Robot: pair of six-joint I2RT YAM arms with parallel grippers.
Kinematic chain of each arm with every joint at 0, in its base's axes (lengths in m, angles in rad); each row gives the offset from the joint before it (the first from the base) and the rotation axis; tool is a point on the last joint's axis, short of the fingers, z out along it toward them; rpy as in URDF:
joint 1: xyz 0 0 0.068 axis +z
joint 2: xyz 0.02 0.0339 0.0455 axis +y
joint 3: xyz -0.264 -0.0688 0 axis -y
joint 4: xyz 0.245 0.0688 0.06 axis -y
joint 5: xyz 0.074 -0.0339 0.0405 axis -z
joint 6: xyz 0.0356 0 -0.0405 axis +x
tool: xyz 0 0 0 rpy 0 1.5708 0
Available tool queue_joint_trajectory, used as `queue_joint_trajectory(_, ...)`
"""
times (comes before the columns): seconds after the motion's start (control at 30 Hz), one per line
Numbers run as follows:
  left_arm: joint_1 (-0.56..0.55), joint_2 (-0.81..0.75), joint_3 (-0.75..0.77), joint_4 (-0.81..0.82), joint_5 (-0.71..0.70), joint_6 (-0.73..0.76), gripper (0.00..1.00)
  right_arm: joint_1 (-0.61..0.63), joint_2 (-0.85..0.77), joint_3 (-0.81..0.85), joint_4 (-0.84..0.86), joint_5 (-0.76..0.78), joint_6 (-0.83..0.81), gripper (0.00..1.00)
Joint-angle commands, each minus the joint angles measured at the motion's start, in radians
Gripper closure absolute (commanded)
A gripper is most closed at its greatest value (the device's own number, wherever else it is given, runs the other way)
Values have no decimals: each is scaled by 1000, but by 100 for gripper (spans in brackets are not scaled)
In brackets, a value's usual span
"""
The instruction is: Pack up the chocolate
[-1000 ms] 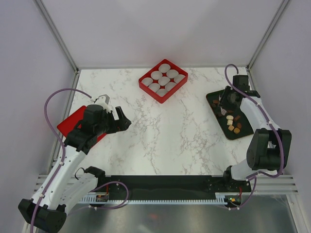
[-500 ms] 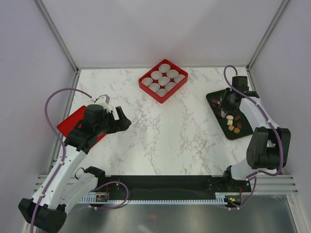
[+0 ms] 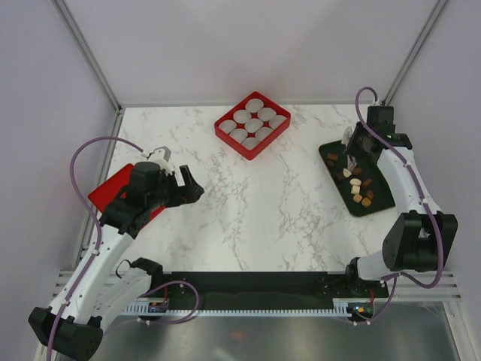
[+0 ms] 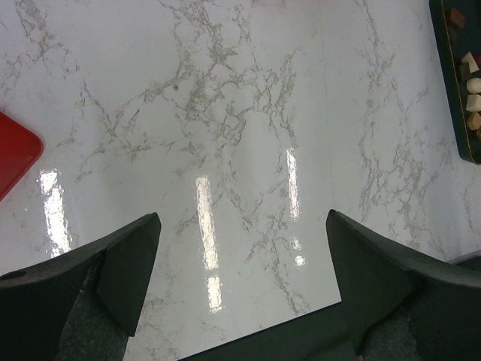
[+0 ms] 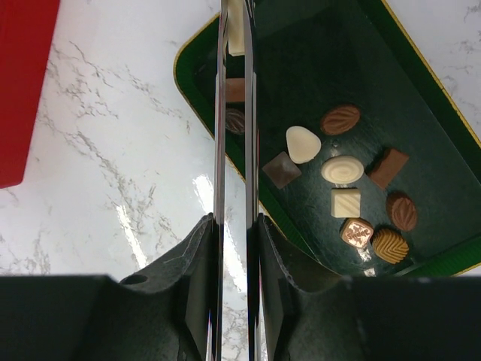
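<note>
Right wrist, claw (image 5: 234,226) squeezing tweezers (image 5: 220,113), chocolate (image 5: 343,169) beside

Bright, even overhead light, soft faint shadows, three white glare streaks on the glossy marble table (image 4: 248,98) in the left wrist view, a glint on the chocolate (image 5: 355,232), top view sharp, wrist foregrounds slightly soft

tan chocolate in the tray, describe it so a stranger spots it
A dark green tray lies on the table's right side. The tan chocolate sits at its near end, beside a copper square piece. It alone is light tan; others are white, brown or copper.
</note>
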Motion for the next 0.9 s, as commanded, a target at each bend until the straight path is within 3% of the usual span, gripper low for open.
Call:
queue_joint_trajectory(0.0, 1, 6, 1, 30, 31, 49, 0, 4, -41, 60, 2, -13, 21, 75)
queue_joint_trajectory(0.1, 2, 13, 4, 30, 58, 68, 0, 46, -32, 80, 36, -20, 46, 75)
queue_joint_trajectory(0.2, 2, 27, 7, 30, 100, 85, 0, 169, 19, 124, 62, -21, 67, 75)
queue_joint_trajectory(0.4, 2, 10, 1, 62, 183, 91, 0, 344, 200, 296, 136, 11, 78, 75)
queue_joint_trajectory(0.6, 2, -11, -13, 70, 186, 89, 0, 418, 448, 530, 246, -1, 81, 75)
queue_joint_trajectory(0.87, 2, -8, -16, 73, 184, 89, 0, 459, 625, 678, 335, 23, 57, 75)
